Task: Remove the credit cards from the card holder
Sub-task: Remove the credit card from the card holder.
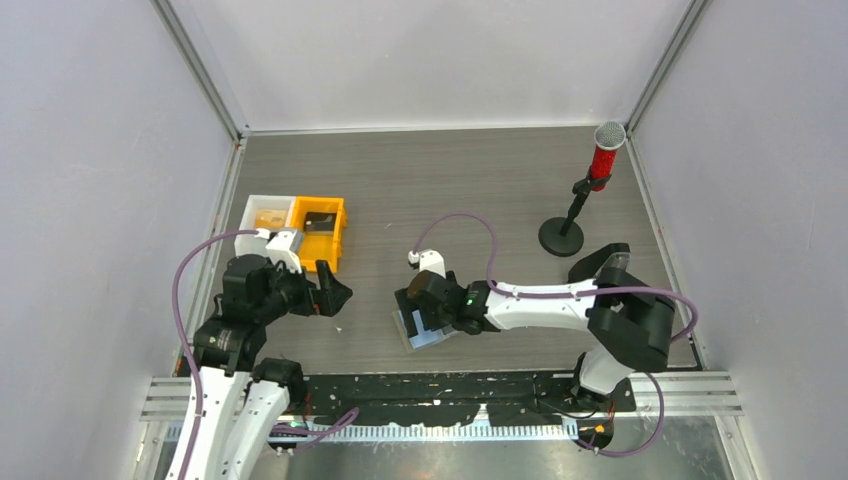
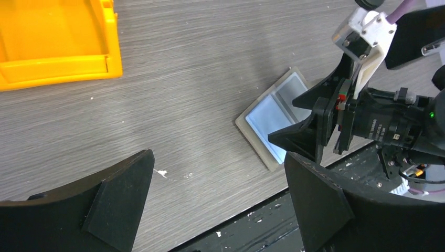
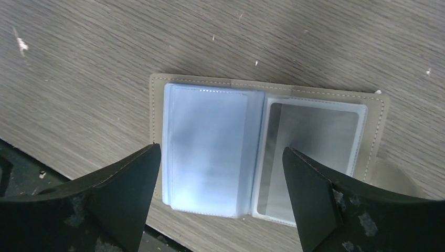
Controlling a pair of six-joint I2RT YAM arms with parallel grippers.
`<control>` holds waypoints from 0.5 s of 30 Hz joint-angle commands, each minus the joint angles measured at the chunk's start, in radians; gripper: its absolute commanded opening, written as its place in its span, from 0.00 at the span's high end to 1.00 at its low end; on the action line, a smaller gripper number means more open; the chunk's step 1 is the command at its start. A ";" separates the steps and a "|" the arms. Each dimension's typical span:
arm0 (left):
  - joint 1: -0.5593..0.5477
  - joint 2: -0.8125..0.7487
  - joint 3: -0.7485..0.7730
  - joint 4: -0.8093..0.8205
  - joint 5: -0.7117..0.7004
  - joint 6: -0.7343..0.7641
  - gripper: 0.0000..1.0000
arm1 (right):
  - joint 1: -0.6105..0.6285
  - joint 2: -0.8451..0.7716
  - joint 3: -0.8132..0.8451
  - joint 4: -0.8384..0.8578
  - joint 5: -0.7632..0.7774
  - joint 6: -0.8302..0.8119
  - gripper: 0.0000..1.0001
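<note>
1. Closest to the right wrist camera are the spread fingers of our right hand (image 3: 219,152), released and grasping nothing. They straddle the card holder (image 3: 375,131), which lies unfolded on the bench (image 3: 78,68). We cannot tell whether the tips touch it. The light blue cards (image 3: 207,147) sit behind clear plastic in one panel.
2. From the left wrist, our left hand (image 2: 219,156) is likewise released and empty. It hangs over bare bench, apart from the holder, with an orange bin (image 2: 57,63) off to one side.
3. From overhead, the holder lies near the bench's near edge, under the right hand. Nothing pins it down.
4. We judge the main risk to be the pinch. The fingers could catch the glossy plastic along with a card, and the whole light holder would then lift or skid toward the edge, since our left hand is not bracing it.
</note>
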 commanded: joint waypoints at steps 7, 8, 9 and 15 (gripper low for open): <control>-0.003 -0.020 0.006 0.027 -0.072 -0.011 0.01 | 0.042 0.125 0.107 -0.080 0.057 0.010 0.12; -0.002 -0.022 0.006 0.027 -0.072 -0.011 0.01 | 0.046 0.135 0.107 -0.082 0.058 0.013 0.14; -0.002 -0.023 0.006 0.027 -0.073 -0.011 0.01 | 0.049 0.140 0.106 -0.085 0.062 0.019 0.17; -0.003 -0.025 0.004 0.027 -0.073 -0.011 0.01 | 0.068 0.164 0.139 -0.133 0.096 0.020 0.34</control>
